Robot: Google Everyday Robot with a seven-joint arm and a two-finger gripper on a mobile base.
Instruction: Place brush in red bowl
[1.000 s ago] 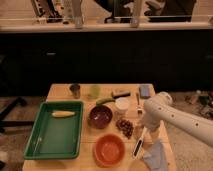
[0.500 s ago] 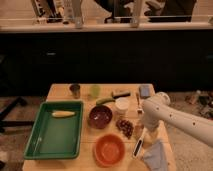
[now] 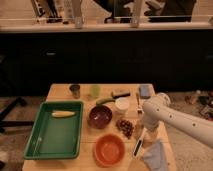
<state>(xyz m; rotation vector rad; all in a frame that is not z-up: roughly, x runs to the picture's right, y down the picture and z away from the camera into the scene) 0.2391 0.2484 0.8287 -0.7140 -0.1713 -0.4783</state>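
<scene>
Dark cabinets fill the background, and down front is a crowded wooden bench (image 3: 62,92), so let's see where we stand. Red bowl (image 3: 109,149) sits at the bottom centre of the frame, and it's empty, nothing in it at all. The brush (image 3: 137,146) lies flat on the bench just to the right of that bowl. It runs diagonally with its dark handle end pointing to the lower left and its light part running up under the arm. The gripper (image 3: 148,134) hangs low right above the upper end of the brush, in the lower right of the frame. The jaws stand wide with nothing between them, and I can't tell whether they touch the brush yet. So nothing is done so far, by my reading. The grab, the lift, the short carry left and the drop into the bowl are all to come. A grey cloth (image 3: 155,156) lies just right of the brush, and a maroon bowl (image 3: 100,116) sits above the red one, so it's tight quarters for the pick.
</scene>
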